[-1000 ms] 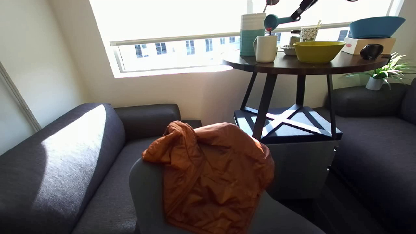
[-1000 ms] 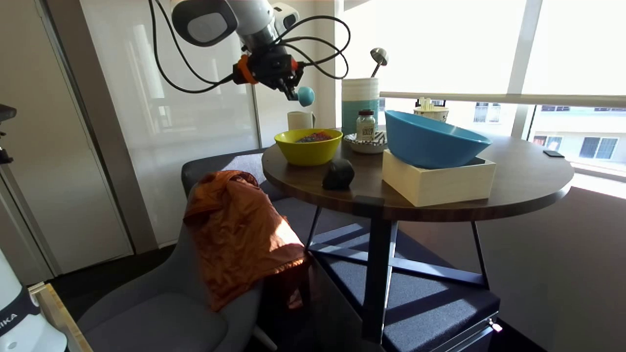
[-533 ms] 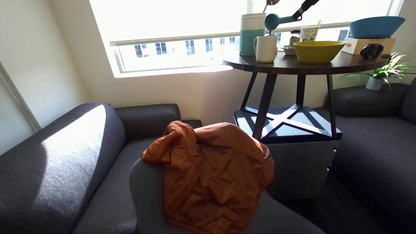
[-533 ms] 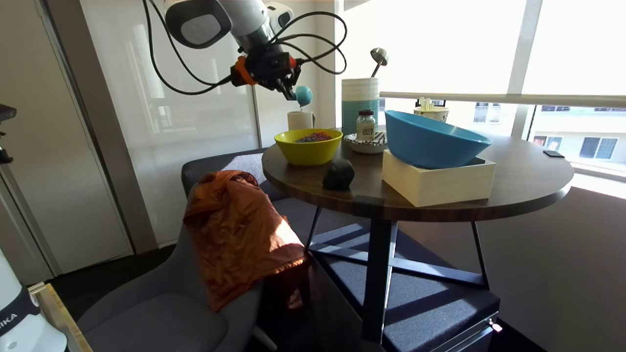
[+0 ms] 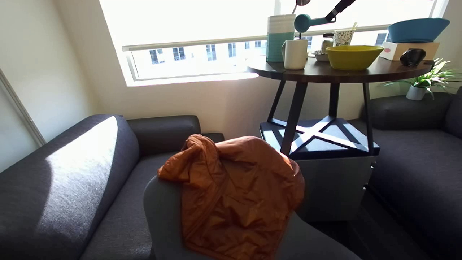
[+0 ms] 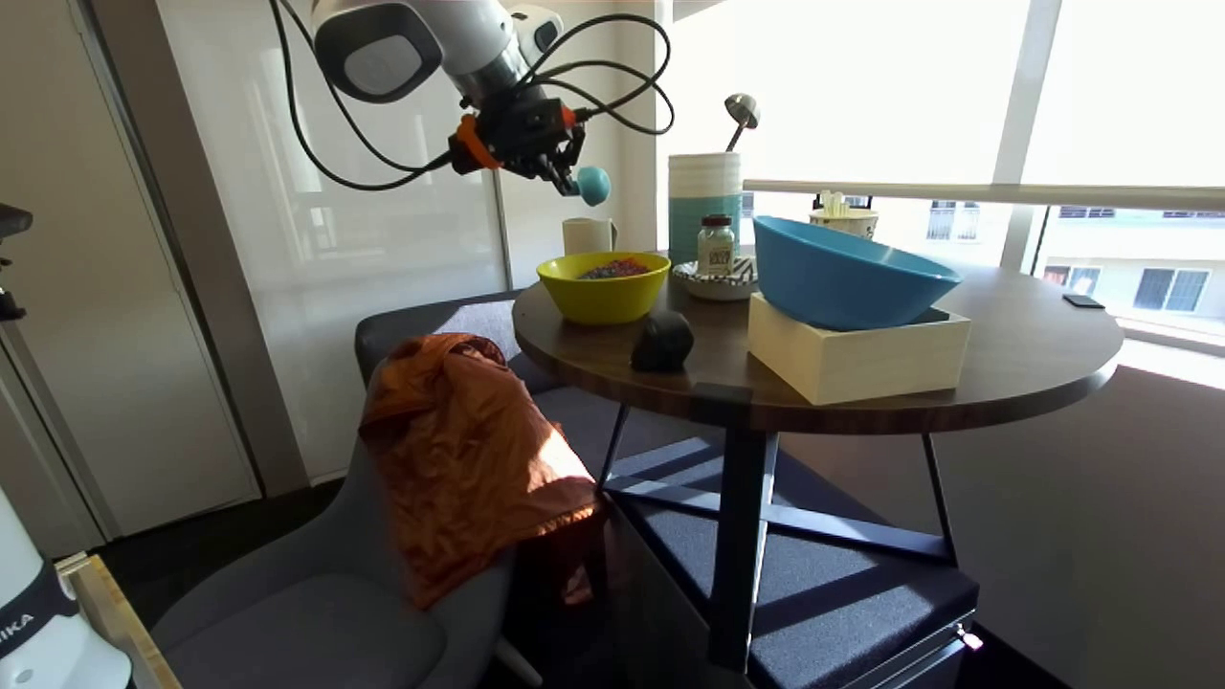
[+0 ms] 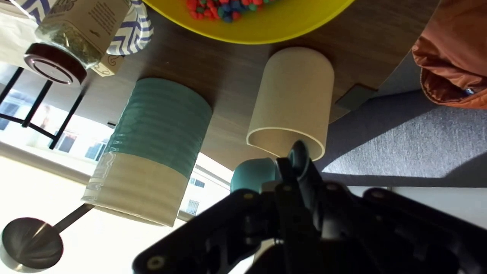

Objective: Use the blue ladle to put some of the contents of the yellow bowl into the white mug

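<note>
Blue ladle (image 5: pixel 302 23), gripped in the claw (image 5: pixel 328 17), hangs just above the white mug (image 5: pixel 295 56) on the counter (image 5: pixel 317 73). Letters "IKA" mark the white base (image 6: pixel 62 651); the label (image 7: pixel 93 19) on the jar (image 7: pixel 70 47) is too blurred to read. The arm (image 6: pixel 474 33) slants down from above.

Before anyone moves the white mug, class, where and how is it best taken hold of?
Probably by its handle, coming from the side away from the yellow bowl: the white mug stands upright with the handle jutting out there, while the blue ladle above its opening would hinder a reach from the top.
</note>
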